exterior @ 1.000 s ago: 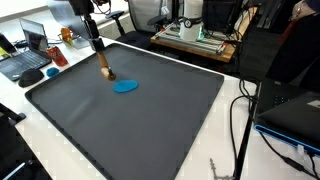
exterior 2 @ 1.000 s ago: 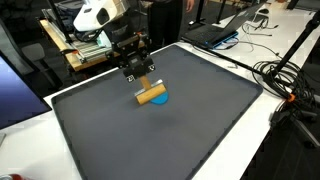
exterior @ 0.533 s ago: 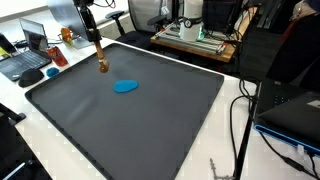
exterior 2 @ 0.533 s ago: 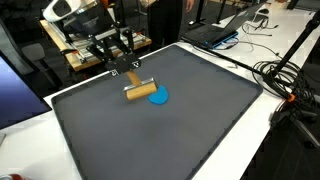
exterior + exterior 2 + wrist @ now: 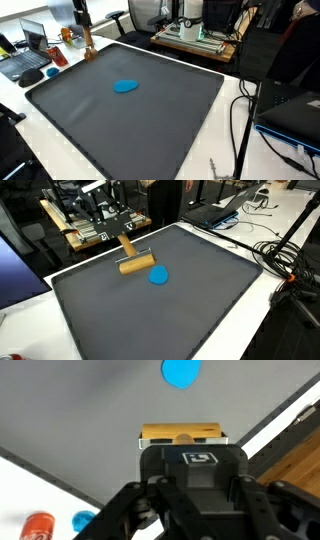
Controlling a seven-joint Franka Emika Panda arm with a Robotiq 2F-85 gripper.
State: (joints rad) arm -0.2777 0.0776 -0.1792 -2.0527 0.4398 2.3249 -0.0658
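Wooden tool held by its handle above the mat's edge

The gripper [image 5: 121,236] is clamped narrow on the handle of the wooden tool [image 5: 136,263], whose heavy head hangs tilted above the dark mat [image 5: 205,305], near its edge and apart from the blue disc [image 5: 158,276]. With the weight well below the grip, the tool could pivot or slip out if the arm jerks, landing on the mat or rolling off it. The wrist view hides the contact, so the hold may be shallower than it looks. The clutter beyond the mat's edge could snag the head.
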